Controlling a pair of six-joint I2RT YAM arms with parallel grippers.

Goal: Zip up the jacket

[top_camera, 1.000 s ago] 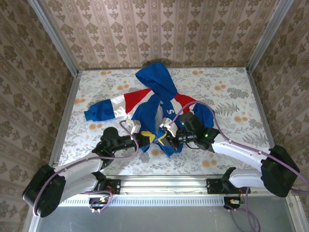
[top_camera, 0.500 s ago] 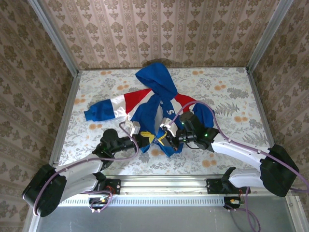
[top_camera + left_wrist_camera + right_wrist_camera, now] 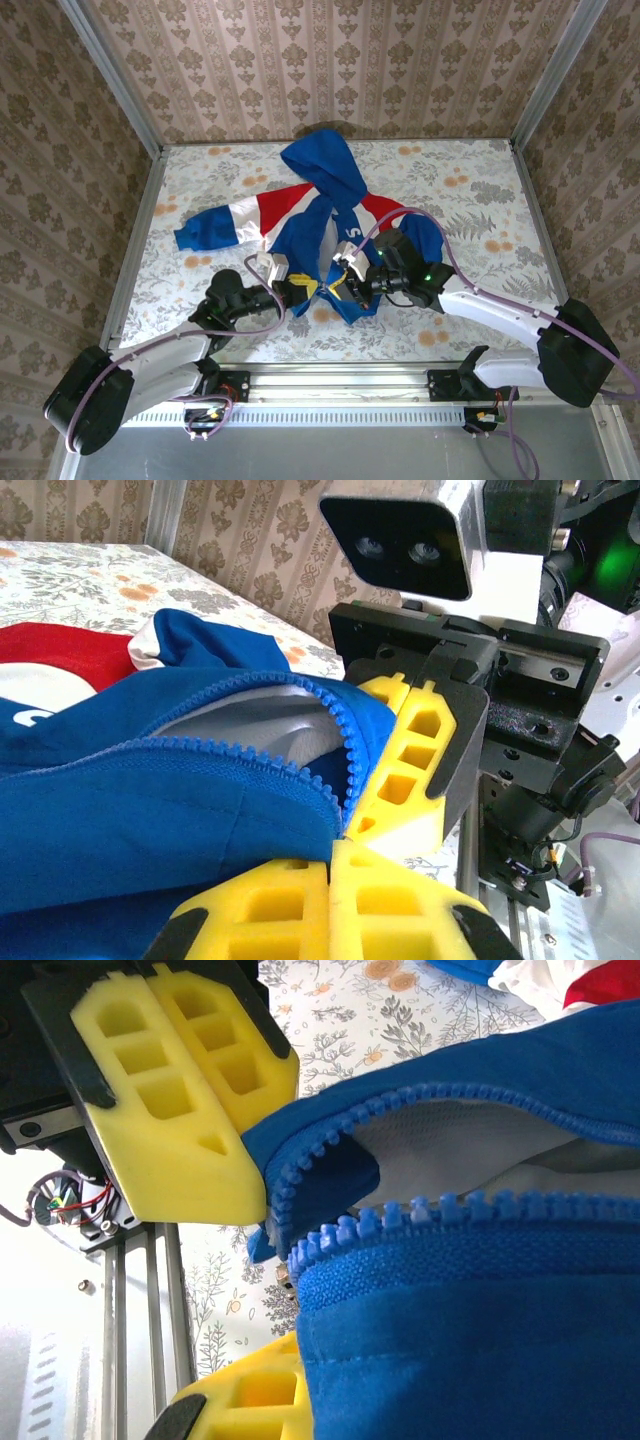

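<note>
**Jacket Zip-Up: Both Jaws Clenched at the Lower Front Opening**

The jacket (image 3: 320,200) lies on the bench (image 3: 480,200) at the centre of the top view. Its hood points to the upper edge of the frame and one striped sleeve extends to the left. The front is open and the pale lining (image 3: 250,720) shows between the two blue edges.

The left gripper (image 3: 303,290) and the right gripper (image 3: 340,283) meet tip to tip at the lower hem, just below frame centre.

- In the left wrist view, the right gripper (image 3: 368,815) has its jaws clenched. The zipper teeth (image 3: 345,750) run down to its tips.
- In the right wrist view, the left gripper (image 3: 235,1160) has its jaws pressed together at the upper left. The blue edge of the jacket emerges from its tips.
- The two rows of teeth (image 3: 440,1210) stand apart and are not engaged.

Change against the frames from the preceding second:

- The left arm's elbow sits slightly lower and further left in the top view.
- Both jaws stay clenched at the same place on the hem.
- The jacket's lie on the bench is unchanged.
</note>
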